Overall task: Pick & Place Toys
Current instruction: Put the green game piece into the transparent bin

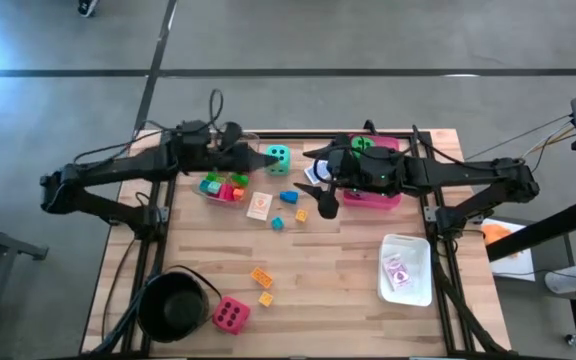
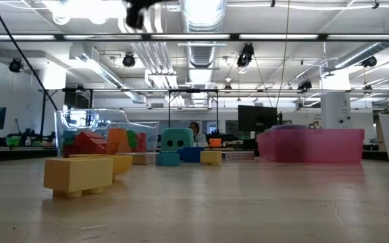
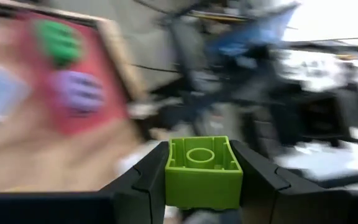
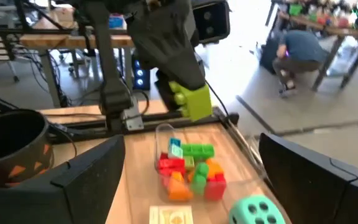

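Note:
My left gripper hangs over the table's far left, shut on a light green plastic block; the right wrist view shows that block in the air above a clear tray of multicoloured blocks. A teal die rests on the table just past the left fingertips. My right gripper hovers open near the table's middle, facing the left one, with nothing between its fingers. A green die lies in the pink tray. A pink-red die sits near the front edge. My left gripper pinches the green block by two opposite sides between its two fingers. The fingers are about level and point toward the table's right. The block is lifted clear of the table and the clear tray.
A picture card and loose small blocks lie between the trays; two yellow blocks lie nearer the front. A round black pot stands at the front left, a white tray at the front right. A person crouches beyond the table.

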Tool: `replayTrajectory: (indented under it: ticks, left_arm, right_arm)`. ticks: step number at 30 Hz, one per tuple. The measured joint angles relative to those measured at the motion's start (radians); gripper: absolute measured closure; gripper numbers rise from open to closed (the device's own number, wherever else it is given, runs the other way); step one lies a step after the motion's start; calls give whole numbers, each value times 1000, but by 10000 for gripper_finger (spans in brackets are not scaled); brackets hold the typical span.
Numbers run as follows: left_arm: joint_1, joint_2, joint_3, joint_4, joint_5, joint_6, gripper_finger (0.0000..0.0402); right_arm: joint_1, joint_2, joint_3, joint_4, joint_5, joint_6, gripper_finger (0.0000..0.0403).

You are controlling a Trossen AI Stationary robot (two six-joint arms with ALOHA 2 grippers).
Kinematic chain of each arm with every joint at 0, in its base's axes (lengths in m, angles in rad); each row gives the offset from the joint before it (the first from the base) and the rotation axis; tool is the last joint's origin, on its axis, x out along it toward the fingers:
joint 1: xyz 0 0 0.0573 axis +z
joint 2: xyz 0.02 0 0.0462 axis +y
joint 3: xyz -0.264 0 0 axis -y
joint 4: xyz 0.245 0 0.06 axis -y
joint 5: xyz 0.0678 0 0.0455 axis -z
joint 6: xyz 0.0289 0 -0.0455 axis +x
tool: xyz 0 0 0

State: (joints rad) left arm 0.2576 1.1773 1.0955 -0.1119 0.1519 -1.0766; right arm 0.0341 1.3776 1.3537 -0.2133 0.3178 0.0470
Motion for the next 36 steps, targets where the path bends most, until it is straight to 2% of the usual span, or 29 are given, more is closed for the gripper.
replayTrajectory:
  ticks: [8,14,23,36]
  left_arm:
    - [199,-42,0,-499,-165,162,264]
    - [280,17,-2,-744,-239,248,264]
    - [322,188,-2,-903,-271,339,264]
    - [325,388,-2,-921,-299,370,264]
  right_arm:
    - [1,-30,0,-108,0,92,39]
    - [1,-34,0,-164,0,123,39]
    - [1,-34,-2,-186,-1,123,39]
    - [3,-34,-41,-255,-4,238,38]
